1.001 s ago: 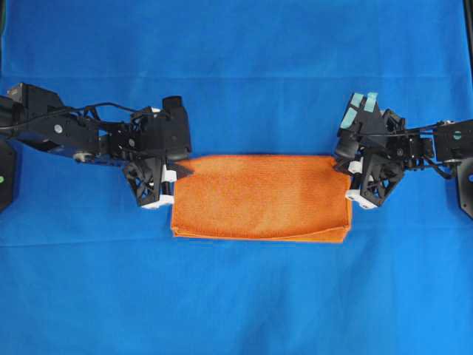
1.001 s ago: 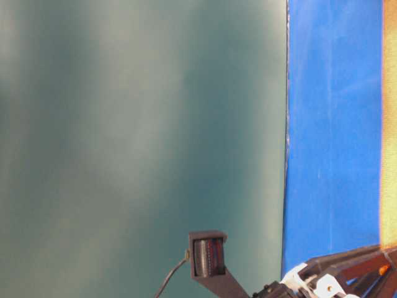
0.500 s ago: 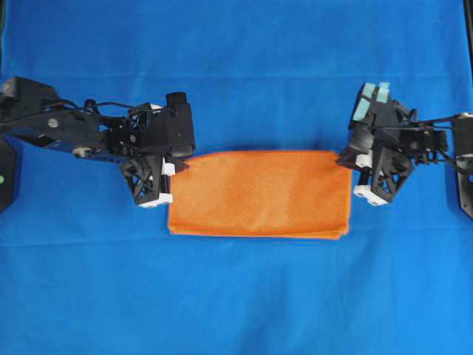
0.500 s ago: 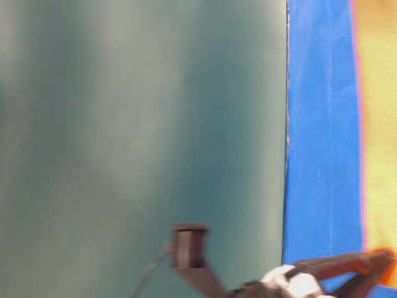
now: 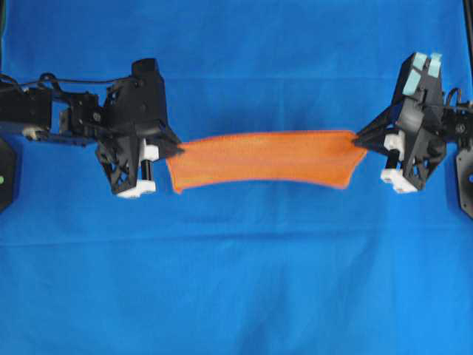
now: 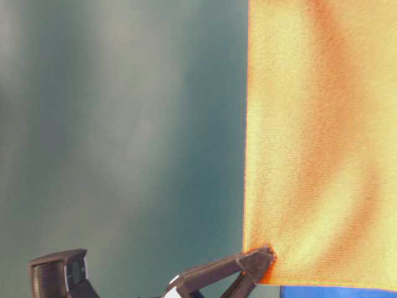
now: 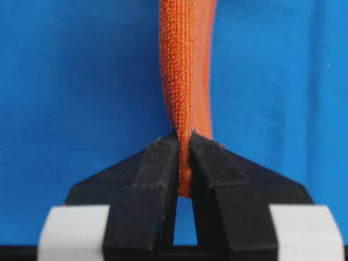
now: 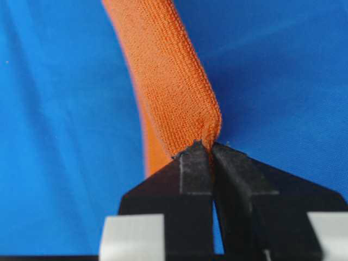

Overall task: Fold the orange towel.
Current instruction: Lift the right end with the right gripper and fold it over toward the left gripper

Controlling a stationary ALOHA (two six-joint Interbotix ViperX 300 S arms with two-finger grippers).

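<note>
Between the two hands the orange towel (image 5: 262, 157) hangs stretched above the blue-covered desk (image 5: 236, 281), bowing slightly upward along its lower edge. Left hand (image 5: 174, 150) is clenched on the towel's near end; its wrist view shows the folded edge pinched between both fingers (image 7: 157, 163), the cloth running straight away from it. Right hand (image 5: 360, 140) grips the opposite end the same way, fingers (image 8: 196, 163) closed on the doubled hem. Seen from desk level, the towel (image 6: 322, 143) fills the side beyond one hand's tip.

Blue cloth (image 5: 236, 288) covers whole work surface, faintly creased; blurred dark teal backdrop (image 6: 118, 136) behind, evenly lit.
</note>
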